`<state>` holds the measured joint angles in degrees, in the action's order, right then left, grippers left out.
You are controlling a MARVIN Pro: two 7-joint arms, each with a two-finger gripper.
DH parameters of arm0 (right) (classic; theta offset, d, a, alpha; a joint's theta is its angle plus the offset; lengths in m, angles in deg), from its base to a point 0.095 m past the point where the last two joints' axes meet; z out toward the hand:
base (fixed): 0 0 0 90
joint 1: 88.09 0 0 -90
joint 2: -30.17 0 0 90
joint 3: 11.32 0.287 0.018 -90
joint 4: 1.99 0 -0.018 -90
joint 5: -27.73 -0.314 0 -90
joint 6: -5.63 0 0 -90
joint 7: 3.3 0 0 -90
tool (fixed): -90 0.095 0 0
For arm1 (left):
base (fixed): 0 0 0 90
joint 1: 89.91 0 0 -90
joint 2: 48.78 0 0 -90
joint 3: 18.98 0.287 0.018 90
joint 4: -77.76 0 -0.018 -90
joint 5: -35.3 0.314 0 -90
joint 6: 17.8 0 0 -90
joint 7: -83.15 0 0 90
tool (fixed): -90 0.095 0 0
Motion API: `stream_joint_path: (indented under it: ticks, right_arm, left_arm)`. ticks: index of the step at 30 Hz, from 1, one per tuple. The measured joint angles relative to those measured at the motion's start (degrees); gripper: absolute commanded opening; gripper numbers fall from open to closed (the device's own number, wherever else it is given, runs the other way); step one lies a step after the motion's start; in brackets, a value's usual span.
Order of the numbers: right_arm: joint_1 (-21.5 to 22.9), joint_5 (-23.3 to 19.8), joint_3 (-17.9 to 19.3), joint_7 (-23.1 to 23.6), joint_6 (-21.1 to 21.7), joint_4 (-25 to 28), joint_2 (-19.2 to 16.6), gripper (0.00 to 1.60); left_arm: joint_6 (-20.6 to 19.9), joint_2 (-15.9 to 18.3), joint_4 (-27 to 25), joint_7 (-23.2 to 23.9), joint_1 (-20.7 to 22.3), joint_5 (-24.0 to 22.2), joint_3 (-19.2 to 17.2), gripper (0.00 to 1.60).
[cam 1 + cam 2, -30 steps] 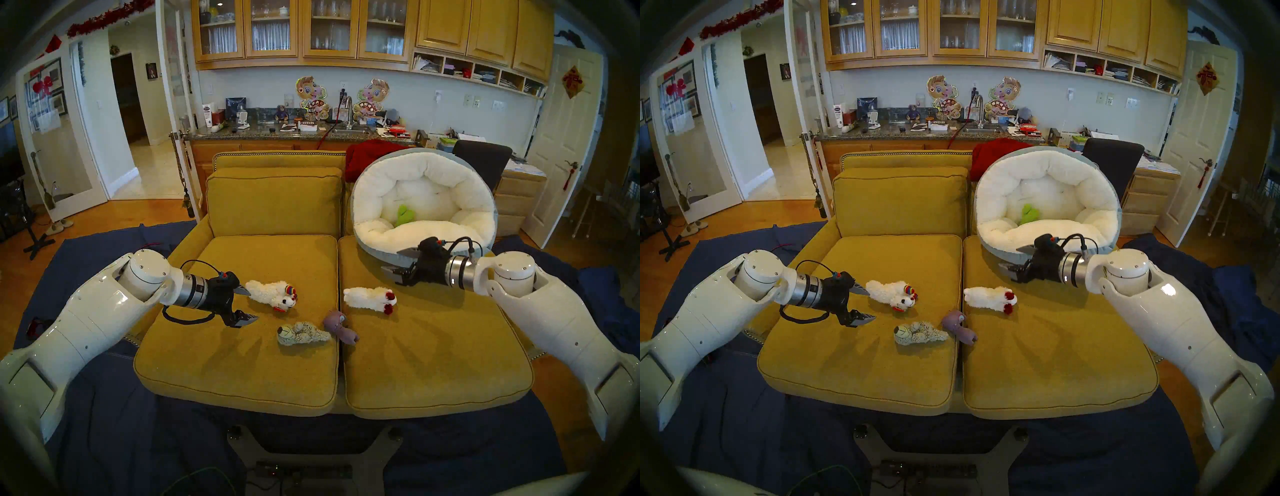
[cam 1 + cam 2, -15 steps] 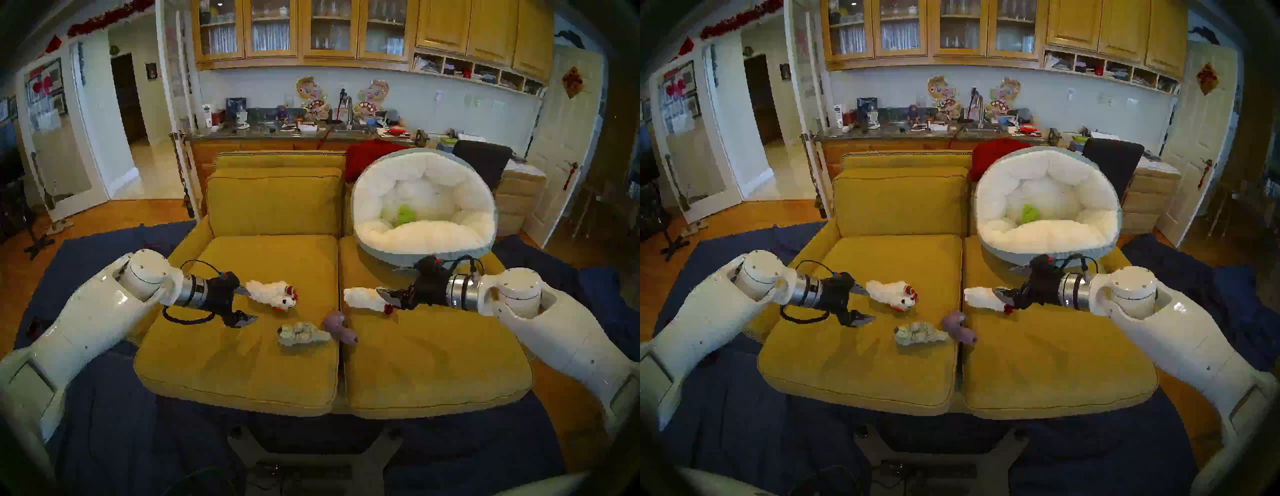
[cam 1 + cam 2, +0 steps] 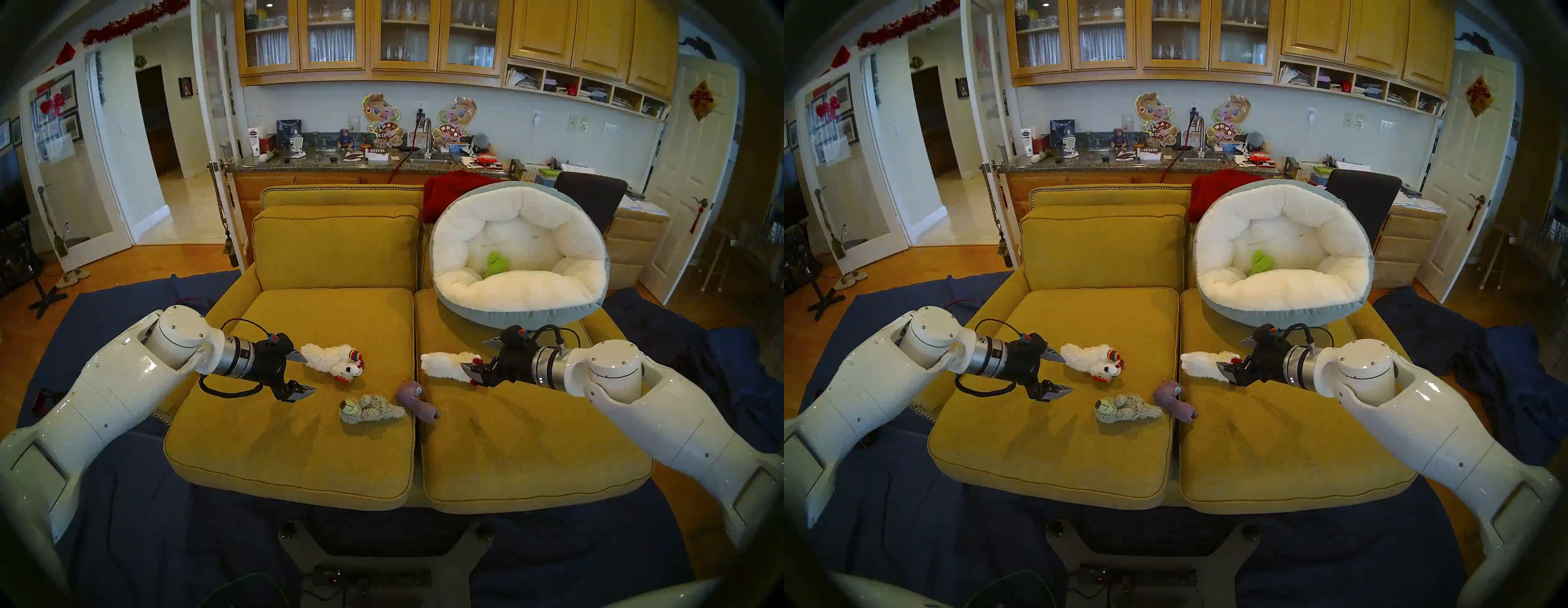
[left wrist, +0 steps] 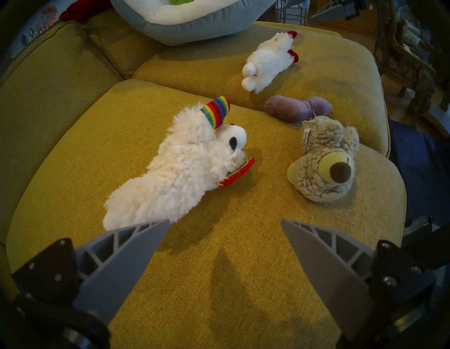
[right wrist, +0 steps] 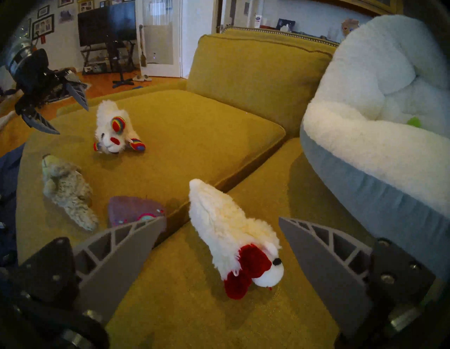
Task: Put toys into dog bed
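Toys scattered on sofa cushions: dark-red-eared lamb between spread fingers of right tool, released, nothing held. Dog bed at two o'clock, cactus already inside. Left tool released near rainbow-eared lamb. Risk: pinching only fleece, slipping out during lift; catching cushion fabric.
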<state>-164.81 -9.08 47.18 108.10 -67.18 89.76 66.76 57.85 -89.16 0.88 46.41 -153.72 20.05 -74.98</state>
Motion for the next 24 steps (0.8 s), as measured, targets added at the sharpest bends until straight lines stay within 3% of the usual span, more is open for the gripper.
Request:
stream_joint_path:
  ticks: [19, 20, 22, 23, 24]
  right_arm:
    - [4.47, 3.54, -3.30, 2.51, 0.48, -10.16, 6.36, 1.60]
    - [4.67, 3.75, -3.47, 2.78, 0.39, -10.69, 6.67, 1.56]
    - [4.92, 4.05, -3.71, 3.17, 0.23, -11.41, 7.09, 1.23]
    - [5.10, 4.26, -3.90, 3.46, 0.10, -11.97, 7.40, 0.80]
    - [5.19, 4.37, -4.00, 3.60, 0.02, -12.28, 7.56, 0.74]
  left_arm:
    - [0.00, 0.00, 0.00, 0.07, 0.00, 0.00, -0.01, 1.60]
    - [0.00, 0.00, 0.00, 0.08, 0.00, 0.00, -0.01, 1.60]
    - [0.00, 0.00, 0.00, 0.08, 0.00, 0.00, -0.01, 1.60]
    - [0.00, 0.00, 0.00, 0.08, 0.00, 0.00, -0.01, 1.60]
    - [0.00, 0.00, 0.00, 0.09, 0.00, 0.00, -0.01, 1.60]
